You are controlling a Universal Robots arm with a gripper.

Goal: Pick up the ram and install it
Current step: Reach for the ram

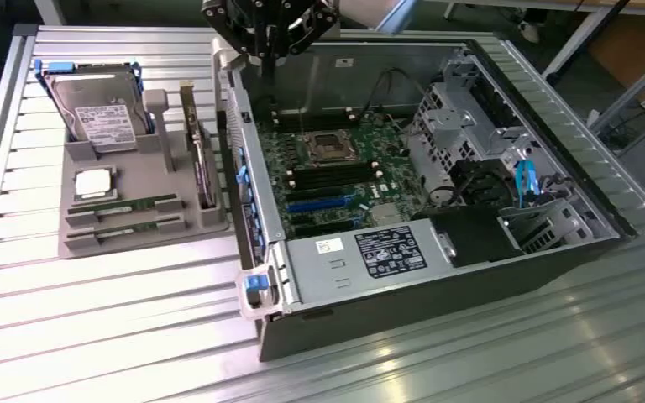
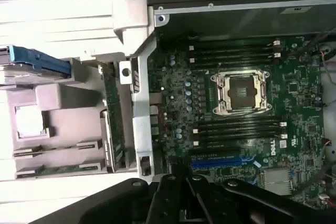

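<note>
**Item: workstation, one arm, one frame pair.**

- Desk (image 1: 110, 327): slatted metal top, carrying a grey parts tray and an open computer case.
- Parts tray (image 1: 76, 243): stood on the exterior view's left, just beside the case.
- Ram (image 1: 127, 205): green stick lying flat in a tray slot, next to the silver processor chip (image 1: 93, 181); seen from the wrist at (image 2: 58, 150). Not gripped.
- Twin stick (image 1: 138, 225): identical, lay in the neighbouring slot, parallel to the ram and on its far side from the chip.
- Hard drive (image 1: 101, 113): stood tilted in a blue-handled caddy at the tray's far end.
- Expansion card (image 1: 199, 168): stood on edge along the tray side nearest the case.
- Computer case (image 1: 334, 323): lay on its side, panel off, motherboard (image 1: 345, 168) exposed.
- Processor socket (image 2: 241, 93): sat between banks of black memory slots (image 2: 236, 129).
- Power supply (image 1: 379, 252): labelled, at the case's near end.
- Pincer (image 1: 264, 54): black, hung high over the case's tray-side wall, well apart from the ram; fully closed, with nothing seen held. Wrist position (image 2: 184, 182).
</note>
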